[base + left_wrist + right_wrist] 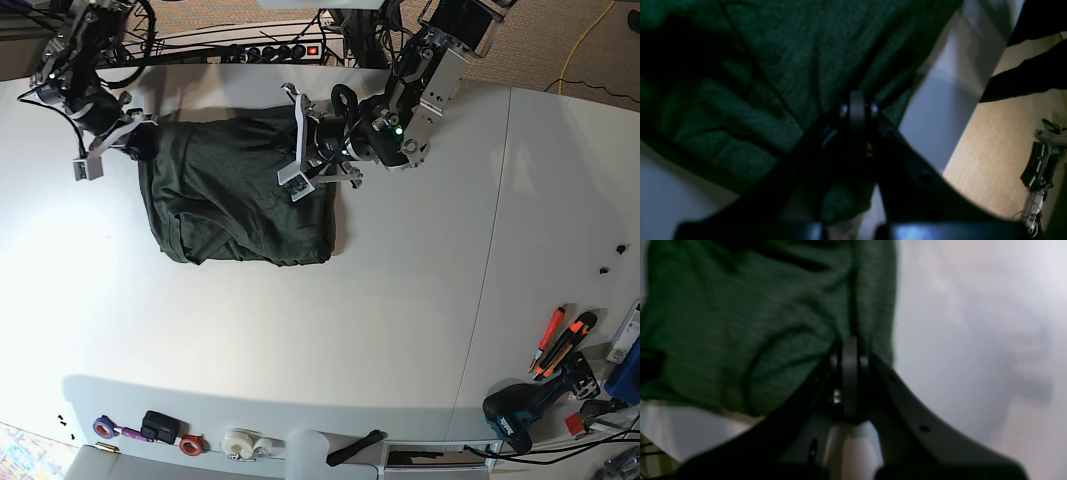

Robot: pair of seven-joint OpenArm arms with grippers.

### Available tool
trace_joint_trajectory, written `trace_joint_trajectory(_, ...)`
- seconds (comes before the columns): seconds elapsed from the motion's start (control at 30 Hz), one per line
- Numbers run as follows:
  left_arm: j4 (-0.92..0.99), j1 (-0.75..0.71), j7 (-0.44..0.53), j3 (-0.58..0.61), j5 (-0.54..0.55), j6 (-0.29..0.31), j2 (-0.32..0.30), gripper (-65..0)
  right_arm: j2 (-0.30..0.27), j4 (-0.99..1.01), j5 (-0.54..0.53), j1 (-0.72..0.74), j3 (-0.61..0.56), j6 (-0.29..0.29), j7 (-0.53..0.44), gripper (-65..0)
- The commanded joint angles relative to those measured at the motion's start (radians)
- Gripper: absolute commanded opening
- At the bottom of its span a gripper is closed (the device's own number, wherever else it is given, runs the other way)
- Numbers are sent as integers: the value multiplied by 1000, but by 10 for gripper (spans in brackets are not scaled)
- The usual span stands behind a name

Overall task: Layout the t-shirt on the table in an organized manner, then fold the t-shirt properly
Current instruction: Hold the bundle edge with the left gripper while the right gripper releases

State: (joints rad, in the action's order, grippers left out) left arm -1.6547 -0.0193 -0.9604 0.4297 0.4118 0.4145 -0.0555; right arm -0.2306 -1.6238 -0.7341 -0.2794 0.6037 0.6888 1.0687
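The dark green t-shirt (235, 200) lies bunched on the white table (400, 310), its lower part folded under itself. My right gripper (140, 135) is at the shirt's upper left corner. In the right wrist view its fingers (850, 350) are shut with the t-shirt (740, 323) pinched between them. My left gripper (303, 150) is at the shirt's upper right part. The left wrist view shows that gripper (858, 105) shut on a fold of the t-shirt (773, 66), with the table (940, 116) beside it.
A power strip and cables (270, 50) run along the table's back edge. Tape rolls (240, 443), a drill (520, 415) and orange cutters (555, 340) sit near the front and right. A dark seam (490, 280) crosses the tabletop. Beige floor (1000, 150) lies past the table edge.
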Motion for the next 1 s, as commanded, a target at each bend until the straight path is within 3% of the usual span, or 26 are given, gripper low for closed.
trace_joint_trajectory(0.0, -13, 7, 8, -1, 10, 1, 8, -650, -36, 10, 14, 14, 6, 9, -8, -650)
trace_joint_trajectory(0.2, -13, -3, 7, -1, -2, 1, 4, -650, -134, 61, 12, 54, 6, 9, -16, -650)
trace_joint_trajectory(0.4, -13, -3, 8, -1, -1, 0, -12, -650, -178, 61, 1, 117, 6, -2, -22, -650)
trace_joint_trajectory(0.47, -13, -3, 13, -1, -1, 0, -11, -650, -185, 59, -164, 118, 6, 2, 38, -650)
trace_joint_trajectory(0.57, -13, -3, 18, -1, -1, 0, -11, -650, -166, 58, -515, 90, 6, 9, 240, -650)
trace_joint_trajectory(0.63, -13, -3, 18, -1, -1, 0, -11, -650, -131, 58, -631, 54, 6, 9, 323, -650)
trace_joint_trajectory(0.7, -13, -3, 18, -1, -1, 0, -12, -650, -90, 58, -679, 14, 6, 9, 328, -650)
trace_joint_trajectory(0.83, -13, -3, 18, -1, -1, 1, -11, -650, -30, 59, -674, -26, 7, 9, 328, -650)
trace_joint_trajectory(0.9, -13, -3, 18, -1, 0, 1, -9, -650, -27, 59, -597, -23, 6, 9, 319, -650)
trace_joint_trajectory(0.97, -13, -3, 18, -1, -1, 1, -9, -650, -36, 59, -454, -16, 8, 9, 232, -650)
